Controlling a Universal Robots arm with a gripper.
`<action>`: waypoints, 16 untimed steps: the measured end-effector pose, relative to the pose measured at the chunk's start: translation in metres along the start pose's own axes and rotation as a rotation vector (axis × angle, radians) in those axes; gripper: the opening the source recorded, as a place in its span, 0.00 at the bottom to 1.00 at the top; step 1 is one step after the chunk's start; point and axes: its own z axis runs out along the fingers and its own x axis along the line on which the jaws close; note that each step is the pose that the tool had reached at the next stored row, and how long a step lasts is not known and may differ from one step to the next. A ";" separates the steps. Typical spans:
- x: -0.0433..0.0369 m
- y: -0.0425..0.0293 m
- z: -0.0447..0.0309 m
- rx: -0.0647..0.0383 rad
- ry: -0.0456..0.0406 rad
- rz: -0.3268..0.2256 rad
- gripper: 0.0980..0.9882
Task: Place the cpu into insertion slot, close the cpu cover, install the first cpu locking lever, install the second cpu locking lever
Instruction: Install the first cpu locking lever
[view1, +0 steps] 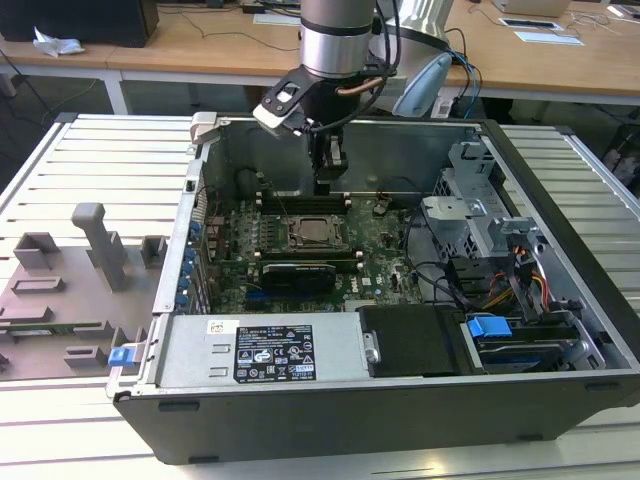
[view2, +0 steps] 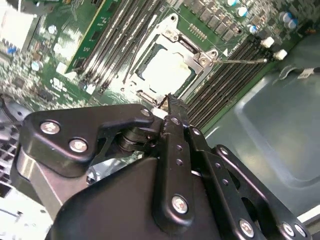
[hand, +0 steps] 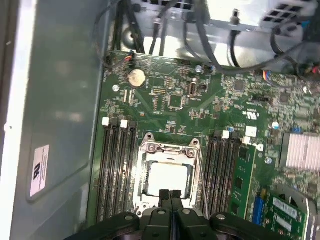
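While the gripper (hand: 170, 194) hangs just over one edge of the insertion slot (view1: 296, 243), its two fingers are pressed together with nothing between them. The cpu (hand: 167, 179) lies flat in the slot on the green motherboard (hand: 200, 105), framed by the silvery cpu cover (hand: 169, 149) lying down around it; a thin wire lever (view2: 245, 61) juts out from the socket's side

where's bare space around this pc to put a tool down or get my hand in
Bare slatted table lies on the exterior view's left, bordered by the computer case and the grey fixture, and also along the case's right. Inside is crowded: the gripper hangs close above the cpu, and cables pack the drive side.
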 end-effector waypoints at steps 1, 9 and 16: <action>0.0000 0.0000 0.0000 -0.001 -0.0003 -0.049 0.01; 0.0000 0.0000 0.0000 -0.008 -0.0017 -0.303 0.01; 0.0000 0.0000 0.0000 -0.012 -0.0024 -0.425 0.01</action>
